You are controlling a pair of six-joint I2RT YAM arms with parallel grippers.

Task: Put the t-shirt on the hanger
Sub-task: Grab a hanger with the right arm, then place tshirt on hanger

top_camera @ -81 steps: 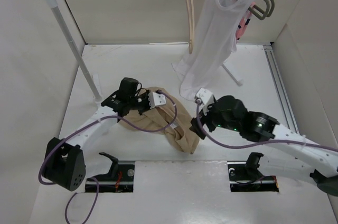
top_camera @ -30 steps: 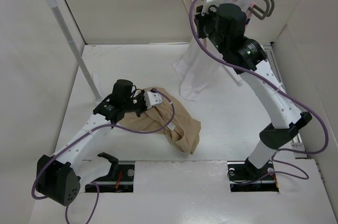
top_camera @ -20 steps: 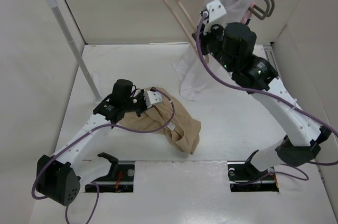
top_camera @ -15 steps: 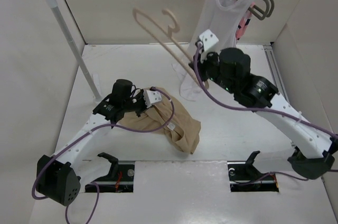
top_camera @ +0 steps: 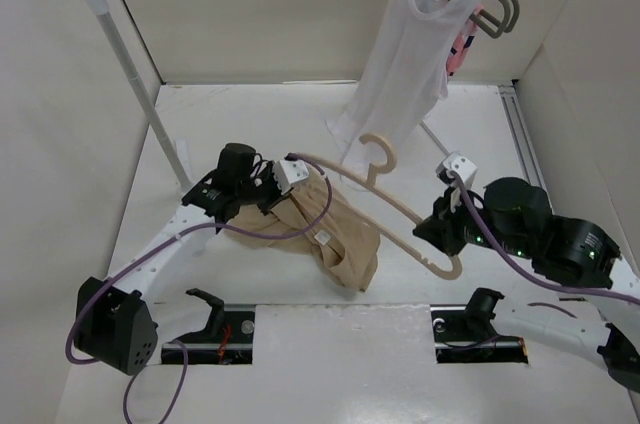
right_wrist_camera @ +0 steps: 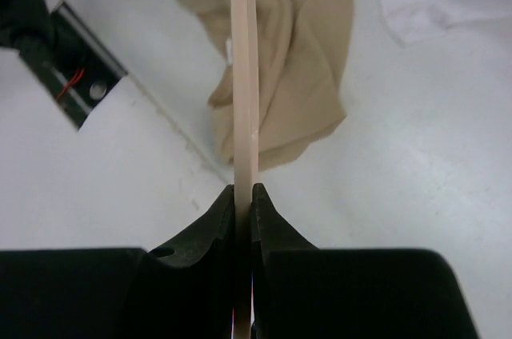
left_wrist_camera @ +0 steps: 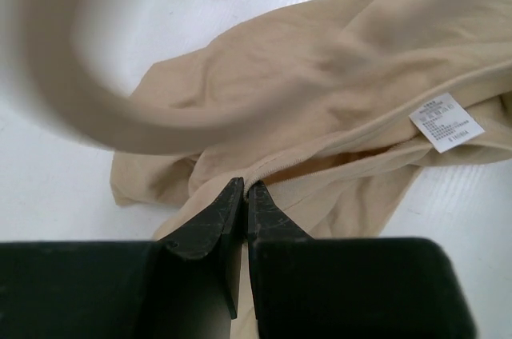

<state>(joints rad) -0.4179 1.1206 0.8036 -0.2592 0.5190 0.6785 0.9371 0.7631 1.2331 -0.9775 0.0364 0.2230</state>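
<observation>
Two pincers are both busy. The left pincer (left_wrist_camera: 245, 189) is closed tight on a fold of the t-shirt (top_camera: 335, 234), which lies bunched up on the white surface (top_camera: 250, 114). The fold may be the neck edge, but the cloth is too crumpled to be sure. The right pincer (right_wrist_camera: 242, 191) is closed on the thin bar of the hanger (top_camera: 385, 199), close to one end, just past the right side of the t-shirt.

The hanger is up in the air over the t-shirt. Its long way runs slanted across the t-shirt, from the gripped end to the free end beside the left pincer. Its hook points away from the t-shirt, toward the back.

I think the step now is lining the hanger up with the t-shirt. Next, the free end needs to slip inside the t-shirt's opening, so the left pincer must lift the cloth apart.
</observation>
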